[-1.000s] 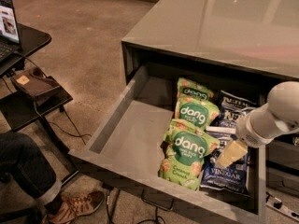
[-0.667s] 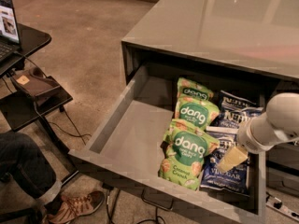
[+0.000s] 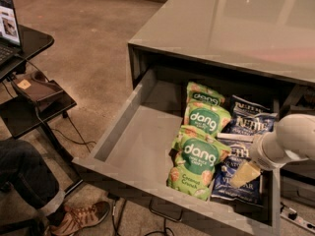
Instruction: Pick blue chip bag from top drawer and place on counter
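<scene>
The top drawer [image 3: 130,146] is pulled open under the counter [image 3: 236,23]. Inside, on the right half, lie three green "dang" bags [image 3: 197,161] and, beside them on the right, dark blue chip bags [image 3: 235,183] with white lettering, one behind the other [image 3: 248,119]. My gripper [image 3: 244,173] hangs over the front blue chip bag at the drawer's right side, its pale yellowish tip pointing down above the bag. The white wrist [image 3: 288,141] hides part of the blue bags.
The drawer's left half is bare grey floor. A thin loop handle [image 3: 165,215] is on the drawer front. A black side table [image 3: 29,102] with a laptop [image 3: 9,28] stands left. A person's leg and shoe [image 3: 81,218] are at the bottom left. Cables lie on the floor.
The gripper and wrist have shifted slightly down and right over the front blue chip bag. The bags have not moved.
</scene>
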